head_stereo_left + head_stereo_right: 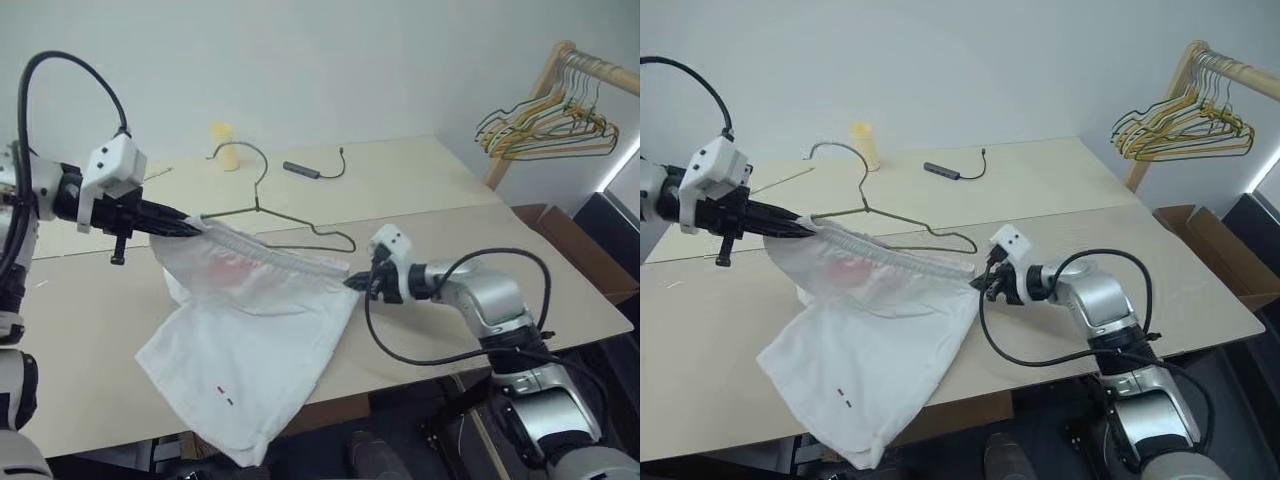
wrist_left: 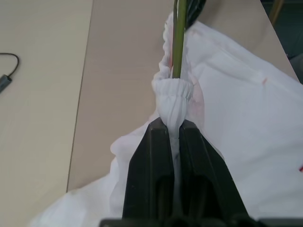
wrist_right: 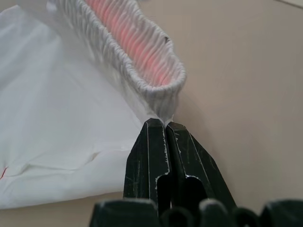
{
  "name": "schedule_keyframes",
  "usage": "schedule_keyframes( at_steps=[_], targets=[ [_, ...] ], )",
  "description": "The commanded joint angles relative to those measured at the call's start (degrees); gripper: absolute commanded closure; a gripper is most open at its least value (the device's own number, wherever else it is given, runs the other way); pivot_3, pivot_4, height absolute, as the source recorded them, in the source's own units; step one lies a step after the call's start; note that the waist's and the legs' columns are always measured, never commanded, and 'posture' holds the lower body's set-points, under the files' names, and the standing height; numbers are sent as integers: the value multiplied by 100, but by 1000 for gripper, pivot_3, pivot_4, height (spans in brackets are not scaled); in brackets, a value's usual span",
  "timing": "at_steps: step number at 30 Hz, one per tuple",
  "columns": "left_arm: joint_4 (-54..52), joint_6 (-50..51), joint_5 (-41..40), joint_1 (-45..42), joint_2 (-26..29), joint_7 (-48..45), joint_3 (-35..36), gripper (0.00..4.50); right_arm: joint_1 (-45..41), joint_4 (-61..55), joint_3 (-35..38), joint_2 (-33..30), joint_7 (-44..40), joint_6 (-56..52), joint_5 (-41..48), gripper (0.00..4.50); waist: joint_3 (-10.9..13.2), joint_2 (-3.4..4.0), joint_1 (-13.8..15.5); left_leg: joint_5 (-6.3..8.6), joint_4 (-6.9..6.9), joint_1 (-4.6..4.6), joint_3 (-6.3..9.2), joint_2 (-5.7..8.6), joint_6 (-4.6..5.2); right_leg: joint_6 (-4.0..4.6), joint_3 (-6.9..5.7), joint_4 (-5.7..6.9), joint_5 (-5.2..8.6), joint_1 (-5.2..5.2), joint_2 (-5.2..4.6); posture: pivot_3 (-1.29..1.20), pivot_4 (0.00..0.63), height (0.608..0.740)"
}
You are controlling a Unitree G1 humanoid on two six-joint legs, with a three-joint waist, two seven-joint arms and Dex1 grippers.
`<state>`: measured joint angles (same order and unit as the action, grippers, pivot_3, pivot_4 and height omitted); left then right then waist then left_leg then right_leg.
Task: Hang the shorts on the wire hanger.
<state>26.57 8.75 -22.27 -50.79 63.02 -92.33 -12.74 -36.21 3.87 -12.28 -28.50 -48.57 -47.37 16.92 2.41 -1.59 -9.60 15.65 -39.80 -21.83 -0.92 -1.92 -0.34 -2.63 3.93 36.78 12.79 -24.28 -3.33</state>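
The white shorts (image 1: 250, 340) hang stretched between both grippers by their gathered waistband (image 1: 275, 257), the legs drooping onto the table and past its front edge. My left gripper (image 1: 195, 226) is shut on the waistband's left end, raised above the table. My right gripper (image 1: 352, 283) is shut on the waistband's right end, lower down. The dark green wire hanger (image 1: 262, 205) is held up off the table, its left end inside the waistband at my left gripper, hook pointing away. In the left wrist view its wire (image 2: 179, 42) runs into the pinched waistband fold (image 2: 173, 94). Pink shows inside the waistband (image 3: 128, 35).
A small yellow object (image 1: 225, 146) and a dark cable with adapter (image 1: 302, 170) lie at the table's back. A wooden rack (image 1: 548, 80) with several yellow and grey hangers (image 1: 548, 128) stands at far right, above a cardboard box (image 1: 575, 245).
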Motion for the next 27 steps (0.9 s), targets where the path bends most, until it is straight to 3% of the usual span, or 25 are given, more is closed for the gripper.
schedule_keyframes(
  at_steps=[1, 16, 27],
  targets=[
    [-8, -81, 71, -75, 174, -17, 73, 4500, -97, 17, 266, -281, 1, 213, -105, 4440, 0, 0, 0, 0, 0, -2, 0, 0, 0, 0, 0, -1, 0, 0, 0, -95, 0, 740],
    [182, -205, 1065, -216, -403, 169, 206, 4500, -329, -1033, 5, -776, -161, 1085, -489, 4440, 0, 1, -1, 1, 0, -4, -2, 2, 1, -1, 1, -1, 0, -3, -1, -112, 0, 740],
    [294, -328, 1310, -467, -799, 431, 369, 4500, -1080, -1334, -710, -915, -467, 2476, -1551, 4440, 0, 1, -44, 1, -2, -4, -2, 1, 2, -1, 0, -1, 0, -4, -1, -124, 0, 740]
  ],
)
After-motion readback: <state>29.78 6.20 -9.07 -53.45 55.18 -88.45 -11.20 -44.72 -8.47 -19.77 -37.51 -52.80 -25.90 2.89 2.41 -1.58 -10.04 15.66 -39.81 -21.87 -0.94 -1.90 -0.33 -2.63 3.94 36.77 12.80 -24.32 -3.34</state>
